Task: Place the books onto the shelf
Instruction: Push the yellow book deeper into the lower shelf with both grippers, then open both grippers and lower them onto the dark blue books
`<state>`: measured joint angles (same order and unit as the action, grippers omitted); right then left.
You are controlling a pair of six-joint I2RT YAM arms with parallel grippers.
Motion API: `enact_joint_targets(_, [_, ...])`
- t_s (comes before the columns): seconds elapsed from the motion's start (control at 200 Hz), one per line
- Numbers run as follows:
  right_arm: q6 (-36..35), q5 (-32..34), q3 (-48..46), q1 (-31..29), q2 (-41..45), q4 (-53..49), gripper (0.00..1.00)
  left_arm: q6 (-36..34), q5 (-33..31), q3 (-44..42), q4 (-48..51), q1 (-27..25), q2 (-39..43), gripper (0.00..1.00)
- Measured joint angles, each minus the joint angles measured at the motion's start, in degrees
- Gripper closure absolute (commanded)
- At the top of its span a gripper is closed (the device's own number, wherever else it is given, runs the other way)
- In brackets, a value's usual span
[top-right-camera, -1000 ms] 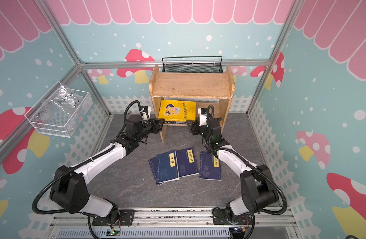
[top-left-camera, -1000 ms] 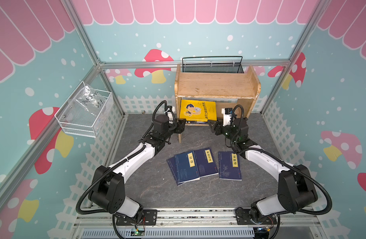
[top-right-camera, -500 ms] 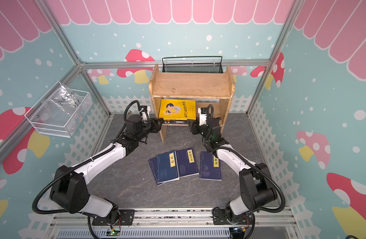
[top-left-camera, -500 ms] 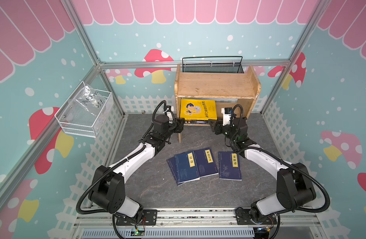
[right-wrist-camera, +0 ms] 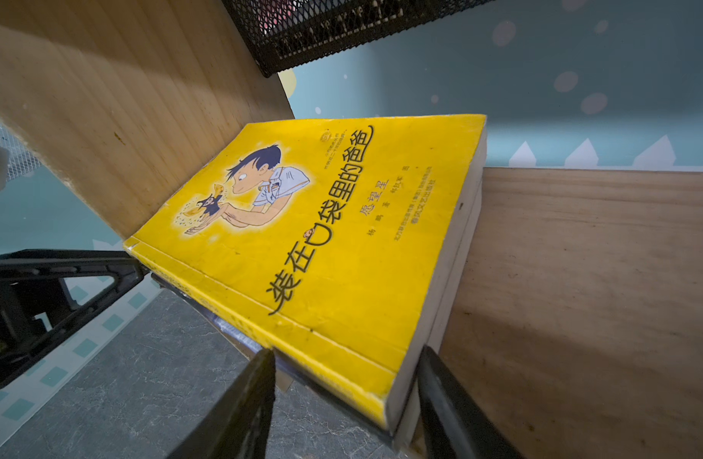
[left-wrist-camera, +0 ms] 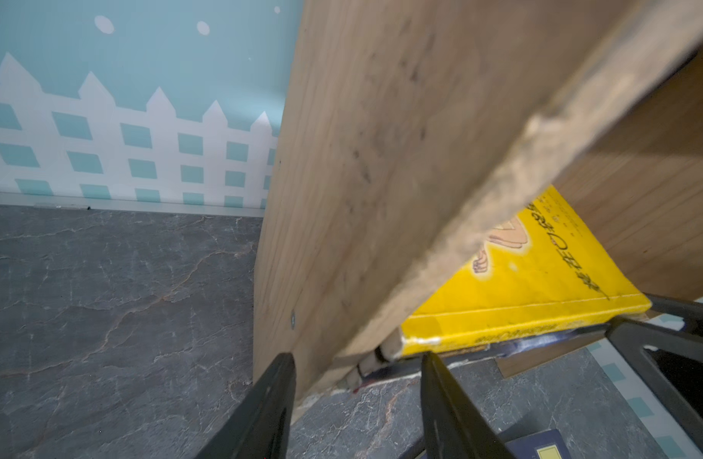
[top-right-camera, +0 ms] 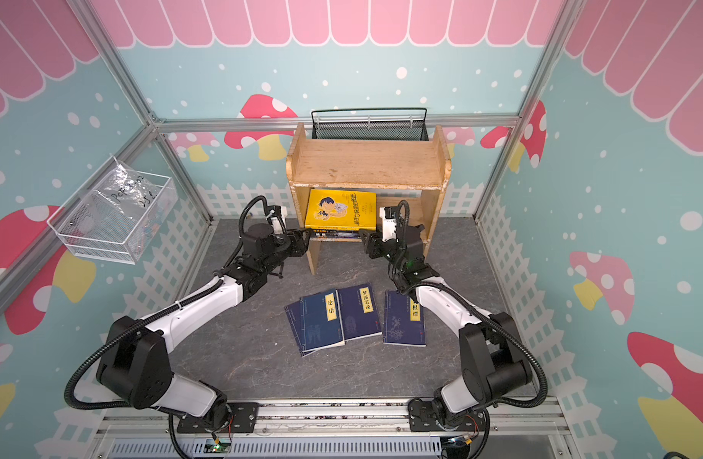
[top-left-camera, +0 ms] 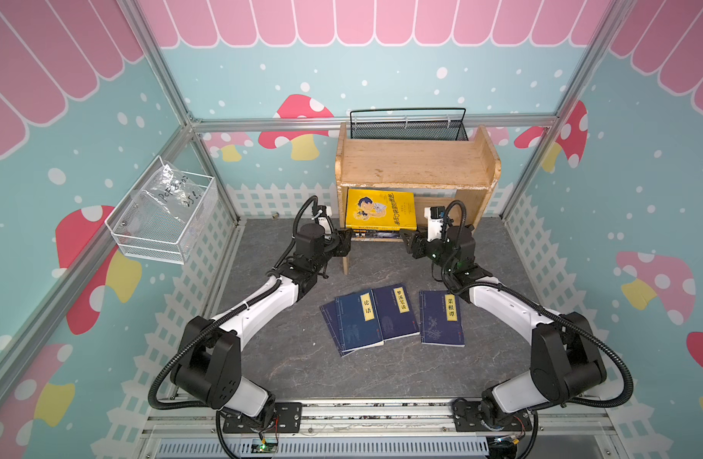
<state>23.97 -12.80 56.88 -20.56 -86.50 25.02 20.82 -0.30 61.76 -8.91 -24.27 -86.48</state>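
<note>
The wooden shelf (top-left-camera: 413, 163) (top-right-camera: 366, 163) stands at the back. On its lower tier lies a stack of books with a bright yellow book (top-left-camera: 379, 208) (top-right-camera: 340, 208) (right-wrist-camera: 322, 238) (left-wrist-camera: 520, 286) on top, front edges overhanging the board. My left gripper (top-left-camera: 348, 242) (left-wrist-camera: 356, 365) is open, its jaws either side of the shelf's left side panel (left-wrist-camera: 362, 139) by the stack's left corner. My right gripper (top-left-camera: 407, 238) (right-wrist-camera: 346, 365) is open, straddling the stack's right front corner. Several navy books (top-left-camera: 395, 312) (top-right-camera: 358, 314) with yellow labels lie flat on the floor in front.
A black mesh basket (top-left-camera: 407, 127) sits behind the shelf's top board. A white wire basket (top-left-camera: 163, 214) hangs on the left wall. The grey stone-patterned floor (top-left-camera: 286, 357) is enclosed by patterned walls and aluminium posts.
The yellow book on the stack has slid slightly deeper into the lower tier. Both grippers have edged a little toward the shelf.
</note>
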Motion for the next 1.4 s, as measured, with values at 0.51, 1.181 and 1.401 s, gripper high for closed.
enact_joint_targets(0.51, [2.6,0.6,-6.1,-1.3,13.4,-8.6,0.27,4.7,1.5,-11.4,3.7,0.2,17.8,0.13])
enact_joint_targets(1.181, [17.8,1.2,-30.6,-10.7,23.0,-13.3,0.24,22.6,13.2,-36.6,13.5,-0.3,26.6,0.03])
enact_joint_targets(1.401, [19.8,1.0,-30.2,-15.9,11.3,-6.2,0.29,28.0,14.3,-41.4,9.5,-3.0,26.8,0.03])
